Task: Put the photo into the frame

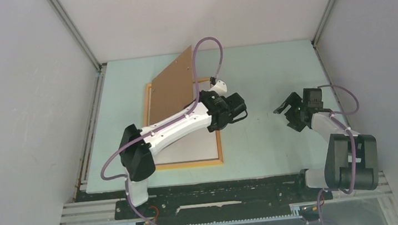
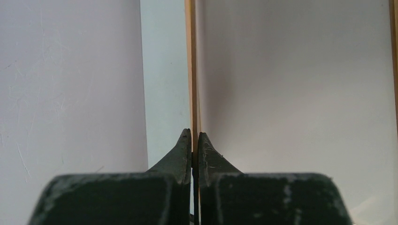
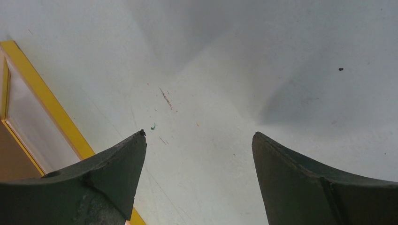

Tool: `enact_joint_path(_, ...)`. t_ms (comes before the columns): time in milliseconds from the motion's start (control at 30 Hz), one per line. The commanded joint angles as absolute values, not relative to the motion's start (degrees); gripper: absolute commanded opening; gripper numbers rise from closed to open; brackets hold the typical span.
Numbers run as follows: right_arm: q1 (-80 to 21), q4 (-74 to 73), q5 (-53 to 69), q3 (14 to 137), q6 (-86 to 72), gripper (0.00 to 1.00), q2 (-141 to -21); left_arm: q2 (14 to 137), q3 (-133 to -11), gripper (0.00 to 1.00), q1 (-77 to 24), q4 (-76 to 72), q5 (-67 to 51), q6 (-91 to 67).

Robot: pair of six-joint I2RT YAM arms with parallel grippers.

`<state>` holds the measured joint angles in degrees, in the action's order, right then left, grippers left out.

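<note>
Two arms, frame flat at left

You had the frame (image 1: 191, 164) flat on the pale green table (image 1: 259, 72), left rail near the table's edge, a brown backing board (image 1: 174, 87) tilted up over its far end. Your left gripper (image 2: 195, 136) was well above the frame, fingers pinched on the board's thin tan edge. Whether the white panel (image 1: 189, 150) inside was the photo, unclear. Your right gripper (image 3: 199, 133) hovered well apart, fingers spread, broad table between. White walls (image 1: 18, 109) closed three sides.

Orange-yellow frame (image 1: 191, 164), brown backing sheet (image 1: 174, 87), pale green table (image 1: 259, 67)
</note>
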<state>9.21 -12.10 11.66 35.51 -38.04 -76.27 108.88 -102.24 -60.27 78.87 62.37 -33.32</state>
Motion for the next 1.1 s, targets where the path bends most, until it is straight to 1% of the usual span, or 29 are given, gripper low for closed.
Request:
enact_joint_path(0, 8.8, -10.6, 11.5, 35.6, -38.0, 0.90, -76.6, 109.0, -99.6, 0.00, -61.2, 80.0, 64.0, -37.0)
enact_joint_path(600, 8.3, -10.2, 11.6, 35.6, -38.0, 0.90, -77.2, 111.3, -96.7, 0.00, -66.5, 80.9, 56.6, -43.0)
enact_joint_path(733, 8.0, -9.5, 13.7, 35.8, -37.0, 0.90, -77.7, 110.4, -96.2, 0.12, -66.5, 80.5, 54.3, -43.2)
enact_joint_path(800, 7.1, -8.4, 16.2, 36.1, -35.8, 0.90, -78.3, 110.1, -96.6, 0.16, -66.5, 79.9, 52.7, -43.1)
enact_joint_path(833, 6.3, -7.8, 17.2, 36.3, -35.3, 0.90, -78.5, 109.8, -96.9, 0.21, -66.5, 79.4, 51.7, -42.7)
enact_joint_path(867, 5.6, -7.1, 18.6, 36.4, -34.9, 0.90, -78.8, 109.5, -97.0, 0.36, -66.6, 78.7, 50.5, -41.8)
enact_joint_path(900, 5.1, -6.0, 20.9, 36.4, -34.7, 0.90, -79.3, 109.2, -96.9, 0.55, -66.6, 77.4, 49.0, -40.7)
enact_joint_path(933, 4.8, -4.8, 23.4, 36.4, -34.6, 0.89, -80.0, 108.0, -96.5, 0.69, -66.6, 75.5, 47.0, -39.6)
enact_joint_path(967, 4.4, -3.4, 25.9, 36.4, -34.6, 0.89, -80.7, 106.9, -95.9, 0.79, -66.6, 73.8, 44.8, -38.5)
enact_joint_path(1000, 3.8, -2.1, 28.2, 36.5, -34.5, 0.88, -81.5, 105.3, -95.1, 0.87, -66.6, 71.3, 41.0, -37.0)
enact_joint_path(1033, 3.0, -1.0, 29.9, 36.7, -34.4, 0.88, -82.4, 103.3, -93.9, 0.92, -66.6, 68.3, 37.3, -35.3)
enact_joint_path(1067, 2.4, -0.8, 31.2, 37.5, -34.2, 0.88, -83.5, 100.9, -92.7, 0.95, -66.4, 65.0, 33.1, -33.7)
